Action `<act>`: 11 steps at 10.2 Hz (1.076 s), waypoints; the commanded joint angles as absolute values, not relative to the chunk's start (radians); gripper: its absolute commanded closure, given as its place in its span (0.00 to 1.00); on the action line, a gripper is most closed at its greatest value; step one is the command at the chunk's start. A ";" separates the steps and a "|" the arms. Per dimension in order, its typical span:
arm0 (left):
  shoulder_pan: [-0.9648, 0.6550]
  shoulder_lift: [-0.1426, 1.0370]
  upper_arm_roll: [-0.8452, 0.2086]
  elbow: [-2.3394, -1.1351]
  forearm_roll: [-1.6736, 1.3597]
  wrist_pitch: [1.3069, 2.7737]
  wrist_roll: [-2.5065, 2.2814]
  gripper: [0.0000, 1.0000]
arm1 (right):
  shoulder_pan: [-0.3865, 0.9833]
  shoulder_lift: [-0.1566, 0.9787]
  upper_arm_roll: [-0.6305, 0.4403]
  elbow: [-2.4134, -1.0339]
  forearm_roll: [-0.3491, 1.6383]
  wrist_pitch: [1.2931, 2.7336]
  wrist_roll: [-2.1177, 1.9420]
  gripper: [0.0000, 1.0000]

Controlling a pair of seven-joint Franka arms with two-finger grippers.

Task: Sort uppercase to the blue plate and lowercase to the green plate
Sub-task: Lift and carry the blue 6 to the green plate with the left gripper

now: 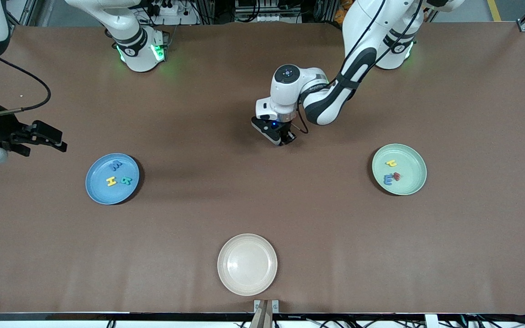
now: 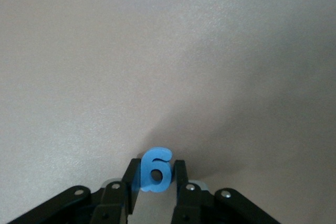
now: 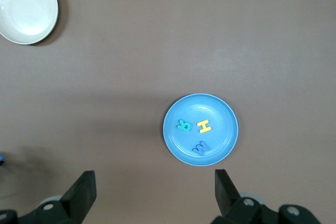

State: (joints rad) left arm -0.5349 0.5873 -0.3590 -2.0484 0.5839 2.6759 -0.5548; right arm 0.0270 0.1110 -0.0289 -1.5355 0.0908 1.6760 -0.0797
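Tabletop: L tool (image 1: 287,138) low, pinching g (image 2: 155,170)

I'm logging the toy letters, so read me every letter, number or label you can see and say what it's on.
"H", yellow, on the blue plate.
"R", teal-green, same plate.
"M", blue, same plate.
"h", yellow, on the green plate.
"e", blue, same plate.
Red letter, same plate: unreadable.
"6"-like blue piece, between the left gripper jaws.

Right gripper (image 3: 152,195) is hovering w/ fingers (image 3: 81,192) spread wide. Blue plate (image 3: 223,111) is sitting on surface (image 3: 157,35), holding yellow H (image 3: 203,126), teal-green R (image 3: 184,125), blue M (image 3: 200,147). Cream plate (image 3: 27,6) is lying well apart.
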 commanded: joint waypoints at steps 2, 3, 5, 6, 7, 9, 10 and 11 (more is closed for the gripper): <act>-0.541 0.618 -0.344 -2.031 0.630 2.684 -0.591 0.76 | 0.034 0.118 -0.034 -1.546 0.069 1.687 -0.077 0.00; -0.541 0.617 -0.338 -2.031 0.632 2.684 -0.586 0.81 | 0.032 0.117 -0.034 -1.546 0.068 1.692 -0.078 0.00; -0.535 0.594 -0.327 -2.033 0.634 2.680 -0.580 0.95 | 0.034 0.115 -0.034 -1.548 0.040 1.692 -0.078 0.00; -0.528 0.566 -0.325 -2.039 0.634 2.669 -0.581 1.00 | 0.035 0.115 -0.034 -1.549 0.040 1.692 -0.080 0.00; -0.508 0.542 -0.325 -2.040 0.632 2.633 -0.578 1.00 | 0.035 0.118 -0.032 -1.554 0.038 1.692 -0.080 0.00; -0.465 0.476 -0.330 -2.049 0.615 2.529 -0.548 1.00 | 0.035 0.117 -0.032 -1.557 0.038 1.692 -0.080 0.00; -0.425 0.442 -0.336 -2.068 0.608 2.476 -0.519 1.00 | 0.035 0.115 -0.032 -1.559 0.038 1.690 -0.080 0.00; -0.370 0.387 -0.337 -2.101 0.554 2.447 -0.462 1.00 | 0.037 0.114 -0.031 -1.557 0.040 1.690 -0.078 0.00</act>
State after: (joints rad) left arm -0.4401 0.4854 -0.3249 -2.0326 0.5878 2.4881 -0.5223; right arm 0.0290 0.1220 -0.0289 -1.5504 0.0526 1.6851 -0.0806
